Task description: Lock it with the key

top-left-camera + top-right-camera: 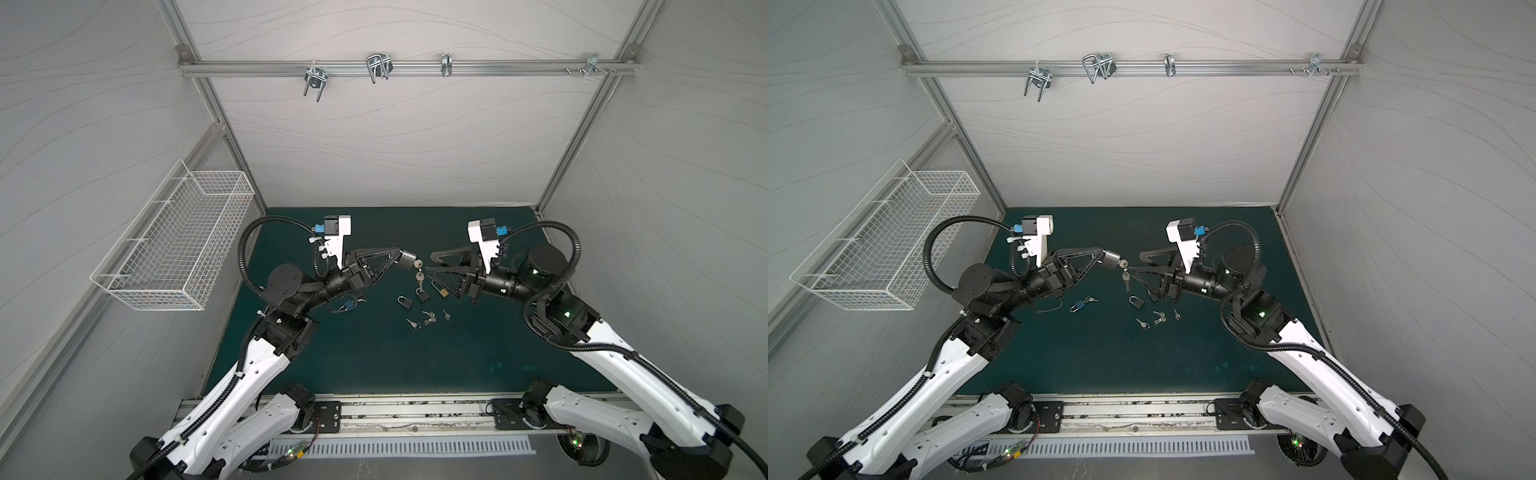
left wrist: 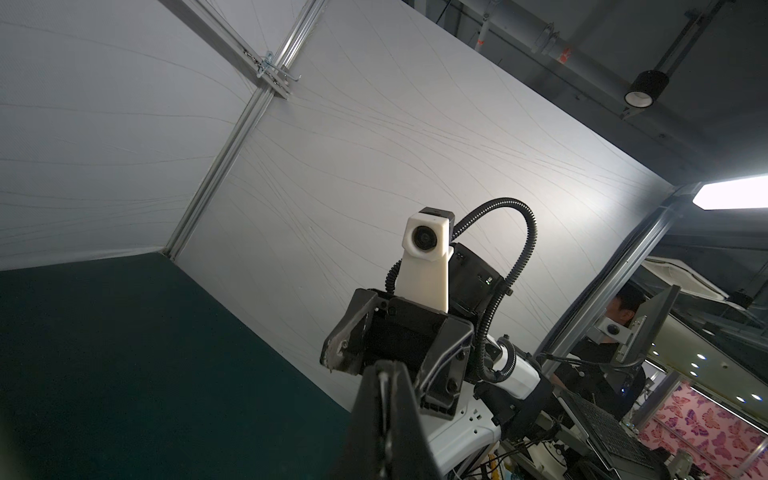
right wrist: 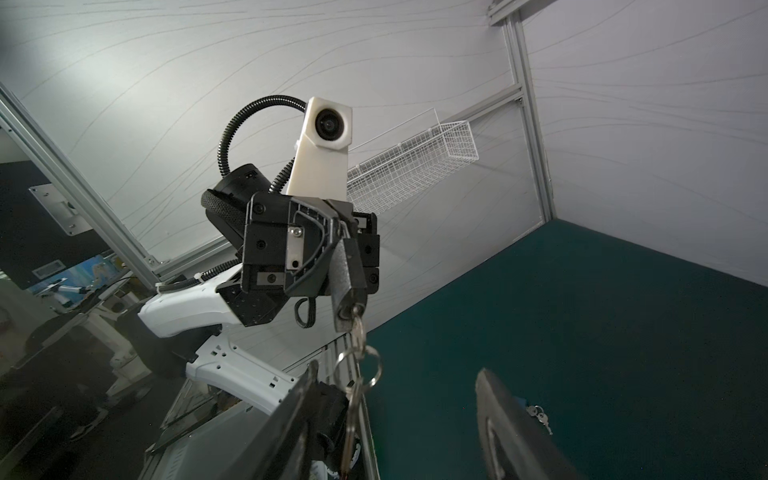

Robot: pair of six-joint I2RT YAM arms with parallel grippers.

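Right wrist view: stiff, slick little padlock [image 3: 345, 282] is clamped by the left gripper [image 3: 338, 237] above the middle of the bench [image 3: 582, 332], and its key [image 3: 357, 328] is probably best pinched at the bow by the wide-open right gripper [image 3: 397, 372].

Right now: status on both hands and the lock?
Left hand shut on padlock. Key in keyhole, second key dangling below. Right hand open, just off the key. Keys between the hands.
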